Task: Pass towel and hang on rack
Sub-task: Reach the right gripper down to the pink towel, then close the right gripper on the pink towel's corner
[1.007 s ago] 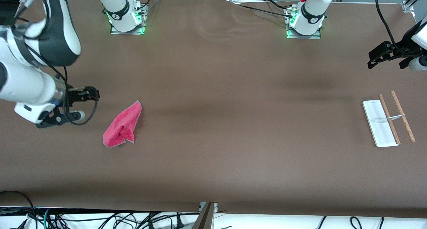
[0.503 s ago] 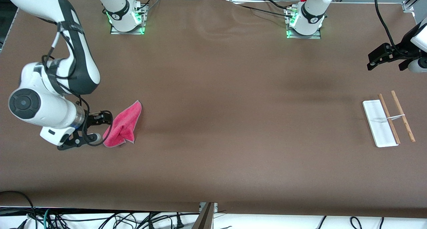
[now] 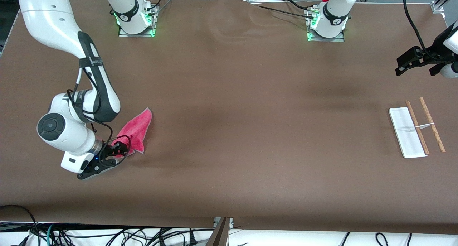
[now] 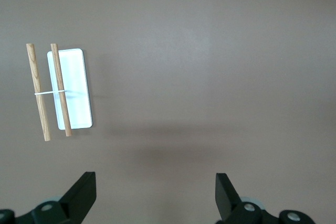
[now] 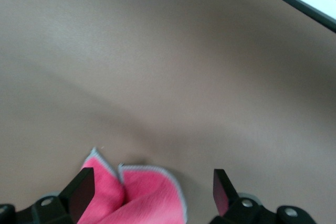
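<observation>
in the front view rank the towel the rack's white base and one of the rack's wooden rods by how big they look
1. The towel, partly hidden by the right gripper.
2. The white base.
3. A wooden rod: about as long as the base, but far thinner.

Front high, facing bases; wrists look tableward.
</observation>
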`<state>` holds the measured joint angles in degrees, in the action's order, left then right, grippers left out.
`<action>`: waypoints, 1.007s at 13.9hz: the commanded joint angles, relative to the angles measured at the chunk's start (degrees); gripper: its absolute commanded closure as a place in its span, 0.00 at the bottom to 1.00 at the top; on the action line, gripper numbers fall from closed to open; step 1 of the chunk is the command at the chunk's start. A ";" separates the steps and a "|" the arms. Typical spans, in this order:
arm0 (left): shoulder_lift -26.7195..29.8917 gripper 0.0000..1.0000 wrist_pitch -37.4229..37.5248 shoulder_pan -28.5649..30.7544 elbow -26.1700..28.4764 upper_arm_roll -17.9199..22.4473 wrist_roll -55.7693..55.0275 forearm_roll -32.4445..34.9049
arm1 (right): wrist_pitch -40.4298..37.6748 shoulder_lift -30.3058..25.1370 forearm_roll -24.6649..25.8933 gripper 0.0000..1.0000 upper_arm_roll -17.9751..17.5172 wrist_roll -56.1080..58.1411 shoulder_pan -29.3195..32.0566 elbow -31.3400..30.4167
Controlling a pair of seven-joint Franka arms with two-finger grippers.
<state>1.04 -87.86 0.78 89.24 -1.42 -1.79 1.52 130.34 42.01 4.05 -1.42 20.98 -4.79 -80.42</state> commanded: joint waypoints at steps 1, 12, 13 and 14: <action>-0.51 0.00 0.32 0.19 -1.35 -0.17 0.47 -0.12 | 4.11 3.16 -1.67 0.00 -0.34 6.86 1.44 1.15; -0.16 0.00 0.50 0.10 -1.35 -0.43 0.38 -0.12 | 1.77 6.77 -13.63 0.00 -0.08 18.22 2.85 0.53; -0.16 0.00 0.50 0.10 -1.35 -0.43 0.38 -0.12 | 0.72 6.69 -13.54 0.00 0.01 18.22 3.03 0.62; -0.16 0.00 0.50 0.10 -1.35 -0.43 0.38 -0.12 | -0.43 6.68 -13.63 0.00 0.01 18.22 3.20 0.62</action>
<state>1.04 -87.86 0.77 89.01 -1.62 -1.79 1.52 132.60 48.98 -8.19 -1.28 37.49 -2.24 -80.34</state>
